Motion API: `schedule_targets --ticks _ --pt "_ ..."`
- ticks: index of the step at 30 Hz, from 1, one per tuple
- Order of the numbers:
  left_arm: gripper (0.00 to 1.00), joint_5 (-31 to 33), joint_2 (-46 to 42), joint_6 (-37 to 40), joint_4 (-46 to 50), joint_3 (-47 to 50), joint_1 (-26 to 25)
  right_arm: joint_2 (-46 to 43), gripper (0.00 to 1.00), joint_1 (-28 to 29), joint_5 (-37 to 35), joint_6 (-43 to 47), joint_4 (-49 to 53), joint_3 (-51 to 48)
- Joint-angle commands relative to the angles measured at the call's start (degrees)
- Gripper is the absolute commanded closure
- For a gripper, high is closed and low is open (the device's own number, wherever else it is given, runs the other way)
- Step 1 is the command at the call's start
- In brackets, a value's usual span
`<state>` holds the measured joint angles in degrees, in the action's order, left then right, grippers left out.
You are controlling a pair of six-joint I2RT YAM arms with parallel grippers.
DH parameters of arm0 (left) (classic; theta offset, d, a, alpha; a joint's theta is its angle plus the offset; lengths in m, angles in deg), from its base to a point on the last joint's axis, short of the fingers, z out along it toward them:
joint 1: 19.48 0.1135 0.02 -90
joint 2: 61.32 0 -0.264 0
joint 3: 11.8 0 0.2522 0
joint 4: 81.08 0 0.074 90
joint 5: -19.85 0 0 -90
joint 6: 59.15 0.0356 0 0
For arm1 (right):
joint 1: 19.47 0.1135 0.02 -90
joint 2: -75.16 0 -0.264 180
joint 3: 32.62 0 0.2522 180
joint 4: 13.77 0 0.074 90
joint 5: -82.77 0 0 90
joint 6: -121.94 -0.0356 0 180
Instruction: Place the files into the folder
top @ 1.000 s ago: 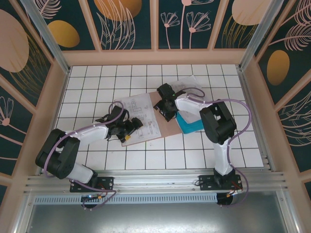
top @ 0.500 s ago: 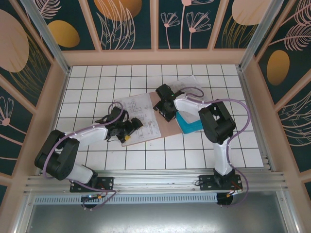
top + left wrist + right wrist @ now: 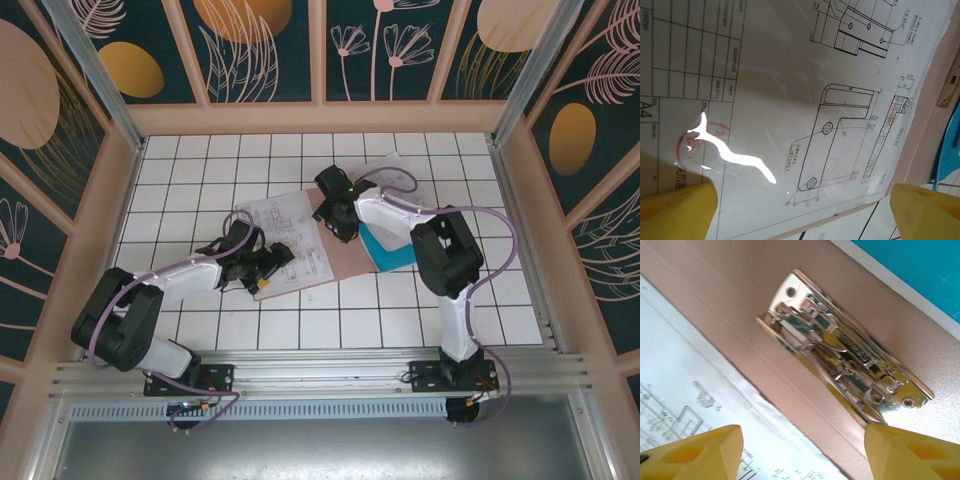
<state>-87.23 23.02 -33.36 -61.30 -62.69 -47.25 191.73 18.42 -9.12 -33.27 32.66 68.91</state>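
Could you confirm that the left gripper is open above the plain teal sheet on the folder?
The sheet is not teal: the left gripper is open above the white printed sheet on the folder, as the left wrist view shows.

white sheet (image 3: 790, 100): thin paper, smooth, printed with fine dark line drawings
clear film (image 3: 740, 165): transparent plastic lying flat on that paper, glossy, crossed by a white streak of glare
folder (image 3: 730, 300): pinkish-brown card, matt, smooth, with straight shallow creases
clip (image 3: 845, 355): polished metal, mirror-bright
teal sheet (image 3: 920, 270): plain flat colour, matt
left fingertips (image 3: 675, 210), right fingertips (image 3: 695, 450): yellow plastic, matt, faintly grainy
table (image 3: 200, 160): white, smooth, gridded with thin dark lines
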Motion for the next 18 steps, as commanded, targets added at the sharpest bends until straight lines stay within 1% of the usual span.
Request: schedule_targets --ticks 1,4,7,10,13,16,18 --pt "0.09 2.58 0.54 -0.37 6.46 1.94 -0.11 -2.63 0.32 -0.3 -6.7 0.46 3.51 1.59" --pt "0.09 2.43 0.71 -0.34 6.28 1.84 -0.09 -5.34 0.31 -0.18 -5.68 -0.17 2.38 2.1" --pt "0.09 2.32 0.83 -0.3 6.24 1.53 -0.09 -8.9 0.3 -0.41 -5.32 -1.29 1.04 0.23" --pt "0.08 2.23 1.14 -0.1 6.21 1.22 -0.09 -13.92 0.28 -1.02 -4.43 -2.41 -2.54 -5.53" --pt "0.08 2.22 1.27 0.12 6.21 0.97 -0.09 -18.45 0.24 -2.07 -0.07 -3.55 -9.83 -14.48" --pt "0.08 2.57 1.28 0.46 6.7 0.65 -0.12 -19.68 0.23 -1.93 5.33 -5.62 -15.76 -21.04" --pt "0.08 2.73 1.36 0.79 7.13 0.28 -0.09 -19.35 0.23 -1.53 7.53 -6.42 -17.96 -23.05"
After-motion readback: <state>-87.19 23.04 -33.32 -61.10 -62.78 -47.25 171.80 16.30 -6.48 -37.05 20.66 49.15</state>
